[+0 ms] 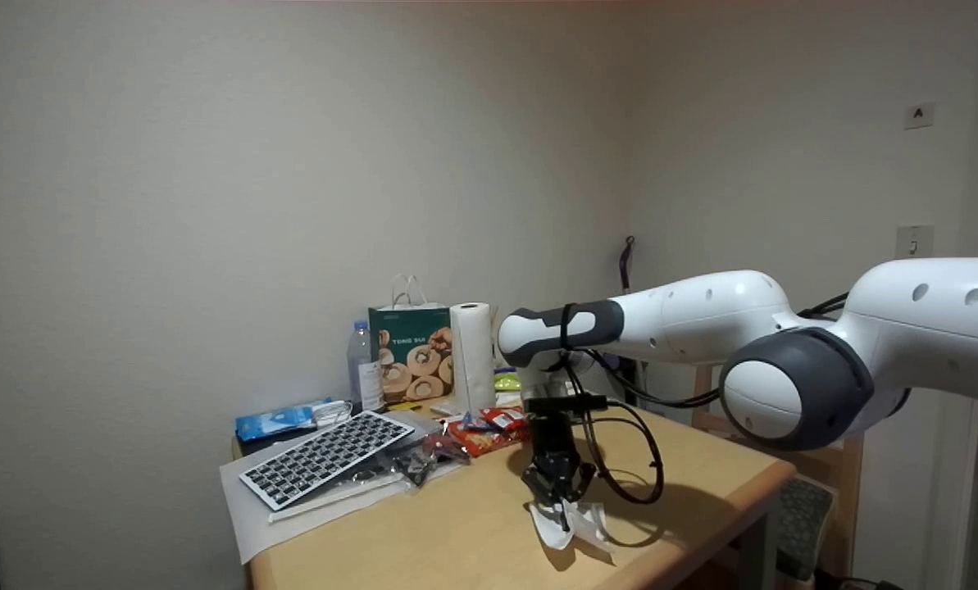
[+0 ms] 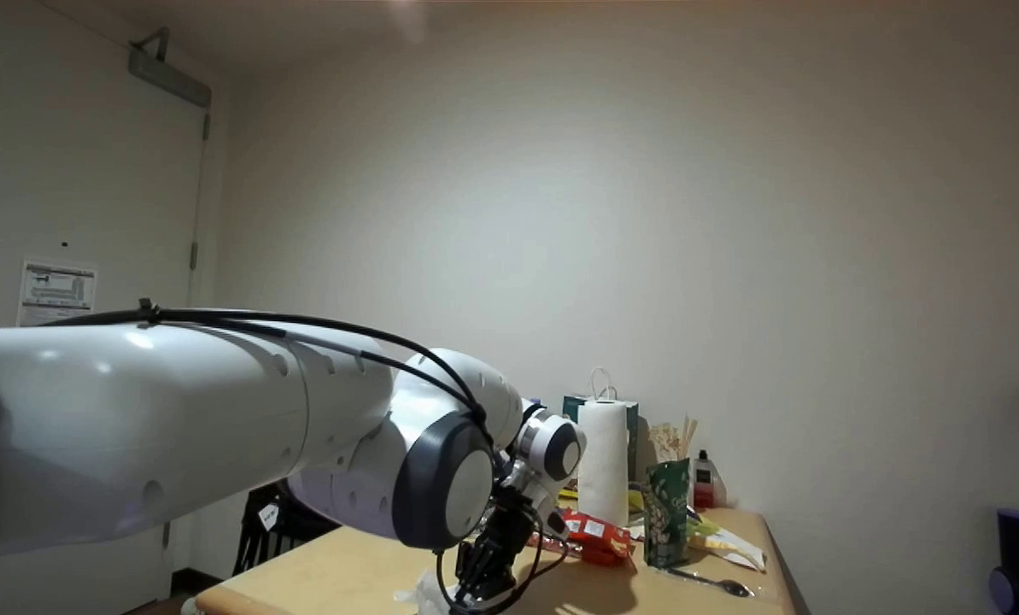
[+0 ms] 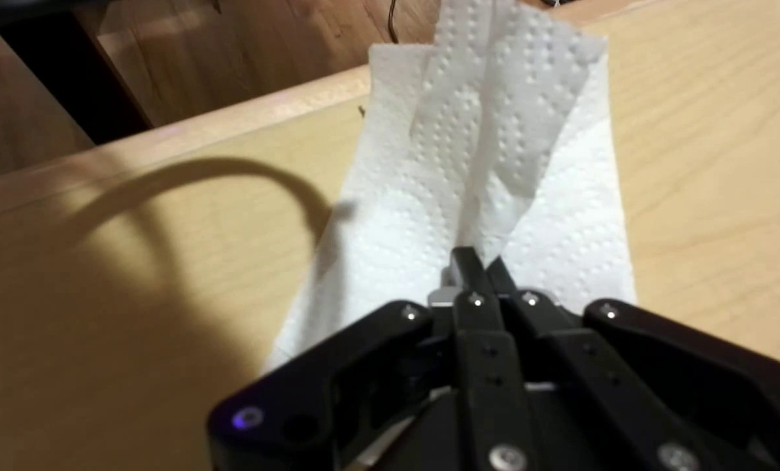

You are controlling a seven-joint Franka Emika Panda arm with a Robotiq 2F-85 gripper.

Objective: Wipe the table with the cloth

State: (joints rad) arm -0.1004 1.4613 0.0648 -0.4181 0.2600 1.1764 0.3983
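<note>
The cloth (image 3: 396, 235), a white embossed sheet with a folded ridge along its middle, spreads out beneath my gripper (image 3: 483, 260) in the wrist view. Both fingertips are pinched together on that ridge. In an exterior view the gripper (image 1: 565, 501) points down near the front edge of the table (image 1: 423, 533), with the cloth (image 1: 550, 528) flaring out below it. Shadows fall beside the cloth; whether all of it touches the tabletop I cannot tell. Only part of the cloth (image 2: 430, 594) shows in an exterior view, low in the picture behind cables.
A checkered board (image 1: 329, 459) rests on papers on the table's side. Red snack packets (image 1: 484, 434), a paper towel roll (image 1: 472, 356), a green bag (image 1: 411, 352) and a bottle (image 1: 363, 365) stand farther back. A spoon (image 2: 731, 588) lies by a green pouch (image 2: 668, 512).
</note>
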